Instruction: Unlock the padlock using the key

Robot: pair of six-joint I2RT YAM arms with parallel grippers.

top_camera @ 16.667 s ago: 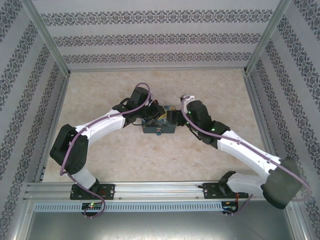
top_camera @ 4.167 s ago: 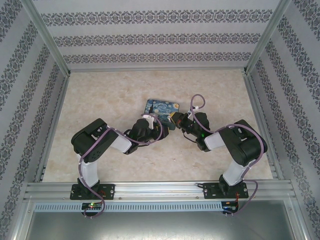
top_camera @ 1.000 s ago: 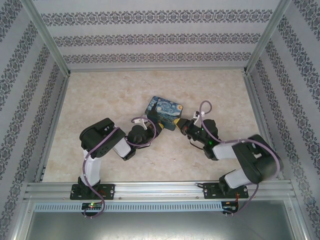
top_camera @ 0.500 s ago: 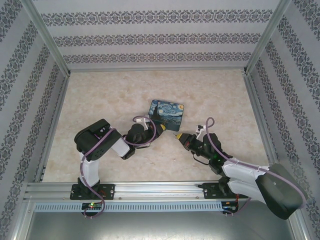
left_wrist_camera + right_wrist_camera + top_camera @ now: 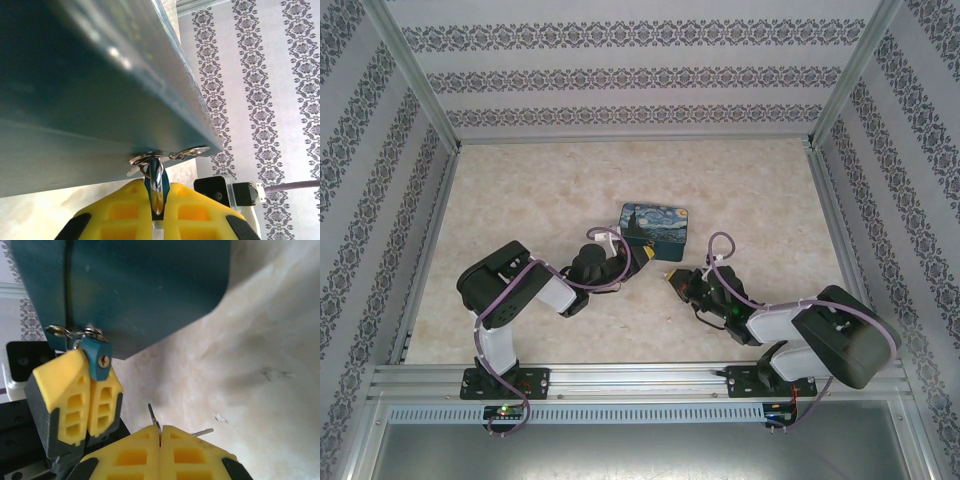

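Though pinched, padlock (image 5: 98,360) on shut tin (image 5: 150,290).

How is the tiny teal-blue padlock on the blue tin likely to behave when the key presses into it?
Unheld, the tiny teal-blue padlock would probably swing away, since it hangs by a thin silvery shackle from the clasp of the rectangular blue tin. Pinched between the yellow fingers of the left gripper, it should hold steady.

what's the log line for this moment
left gripper shut on padlock | right gripper shut on key | key apart from padlock, not inserted
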